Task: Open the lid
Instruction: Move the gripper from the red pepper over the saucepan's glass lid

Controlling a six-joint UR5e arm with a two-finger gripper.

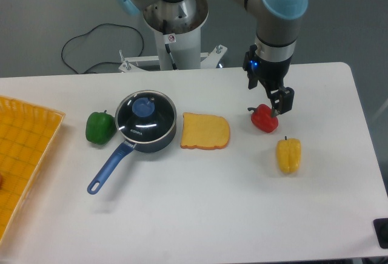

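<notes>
The lid point(145, 116), a round clear glass disc with a thin metal rim and a blue centre knob point(144, 107), sits flat on the dark blue saucepan point(159, 141) at the table's left-centre. The pan's long blue handle point(109, 168) points toward the front left. My gripper point(276, 106) hangs far to the right of the lid, high above the table. Its fingers look open and hold nothing.
A green pepper point(100, 127) lies just left of the saucepan and a slice of toast point(205, 132) just right of it. A yellow pepper point(288, 155) sits at the right front. A yellow tray point(24, 155) fills the left edge. The robot base point(176, 27) stands behind.
</notes>
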